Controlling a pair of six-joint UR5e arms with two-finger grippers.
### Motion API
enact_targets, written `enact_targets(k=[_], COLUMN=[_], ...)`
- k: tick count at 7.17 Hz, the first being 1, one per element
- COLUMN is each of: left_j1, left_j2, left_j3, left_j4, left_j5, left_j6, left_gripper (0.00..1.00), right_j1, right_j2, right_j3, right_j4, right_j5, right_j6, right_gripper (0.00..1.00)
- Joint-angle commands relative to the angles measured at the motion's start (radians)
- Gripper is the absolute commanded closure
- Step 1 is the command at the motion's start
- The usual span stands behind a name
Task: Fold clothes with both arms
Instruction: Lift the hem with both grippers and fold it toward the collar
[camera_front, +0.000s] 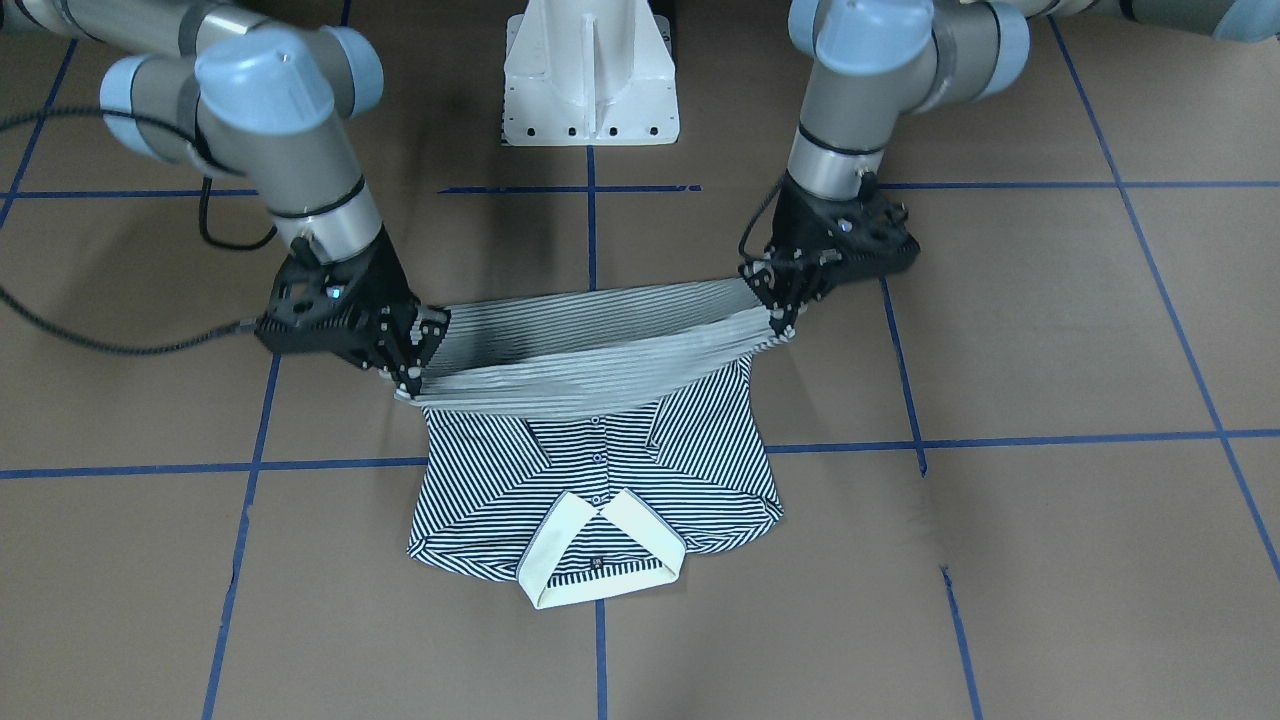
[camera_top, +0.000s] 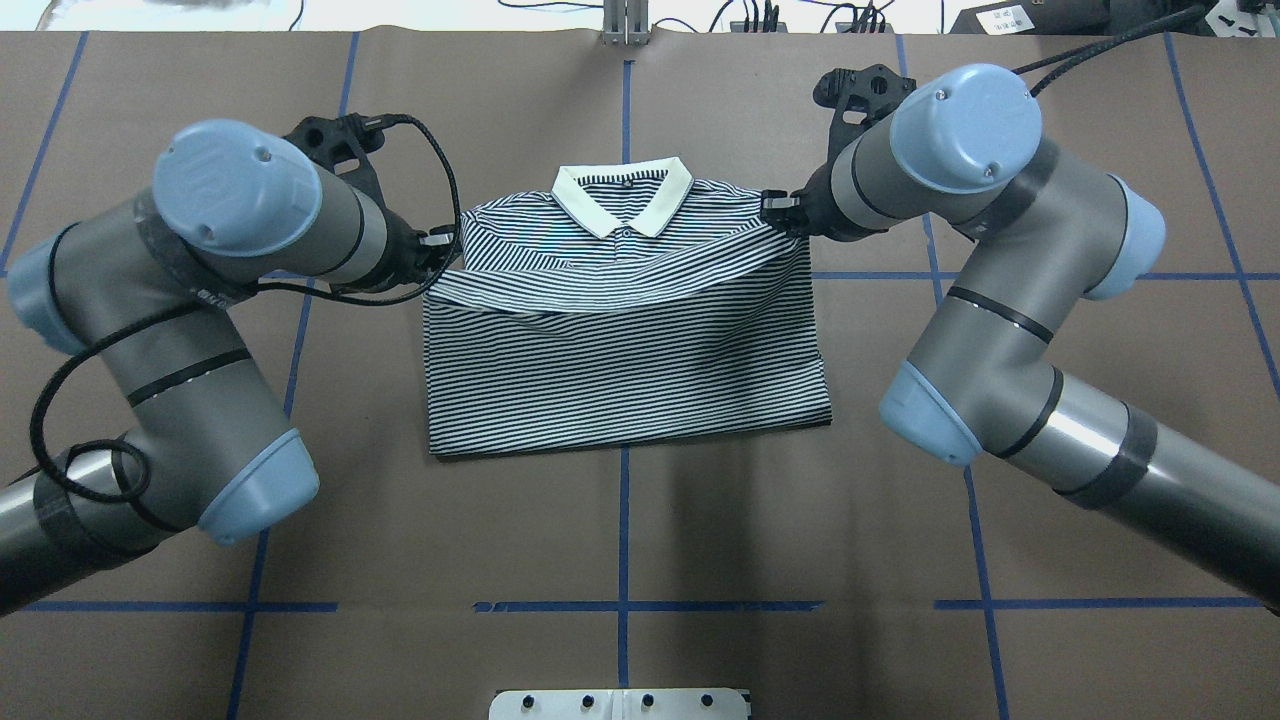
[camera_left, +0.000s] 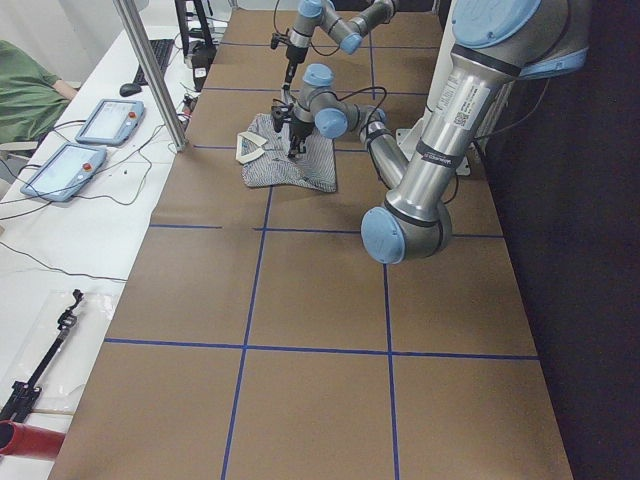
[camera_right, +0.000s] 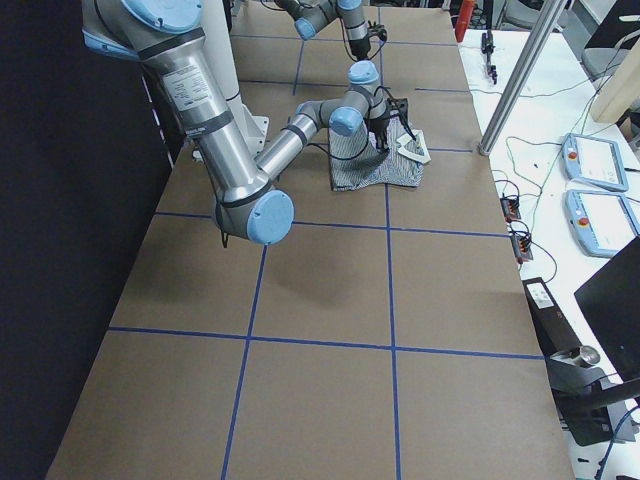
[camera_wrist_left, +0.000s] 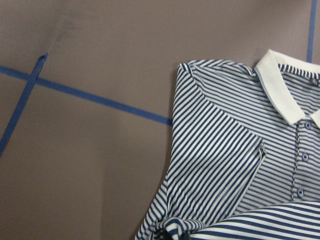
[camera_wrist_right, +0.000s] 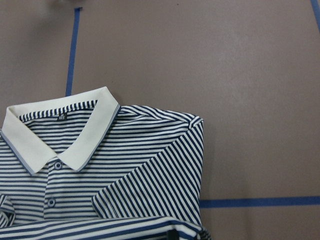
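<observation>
striped knit cloth polo shirt

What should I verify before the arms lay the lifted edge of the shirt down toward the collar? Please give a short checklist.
1. Left end effector shut on a corner of the shirt: ok.
2. Right end effector shut on the other corner: ok.
3. Lifted edge not twisted: ok.
4. Sleeves folded inward: ok.
5. Collar uncovered: ok.
6. Both corners at equal height: cannot tell.
</observation>
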Motion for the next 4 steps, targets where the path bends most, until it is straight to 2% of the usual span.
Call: enact_targets(k=[1, 4], left_j1=[-0.045, -0.046], left_j2=[-0.045, -0.056], left_j3=[0.190, 0.318], left_j4=[-0.171, -0.292], left_j5=[-0.002, 0.000], left_j6=[0.010, 0.007], left_gripper=[1.00, 1.00], right_j1=[0.073, 0.081], right_j2=[0.051, 0.142], right_j3=[-0.184, -0.371], right_j4=[0.139, 0.188], right_j5=[0.065, 0.064], right_j6=[-0.021, -0.041], right_gripper=[1.00, 1.00])
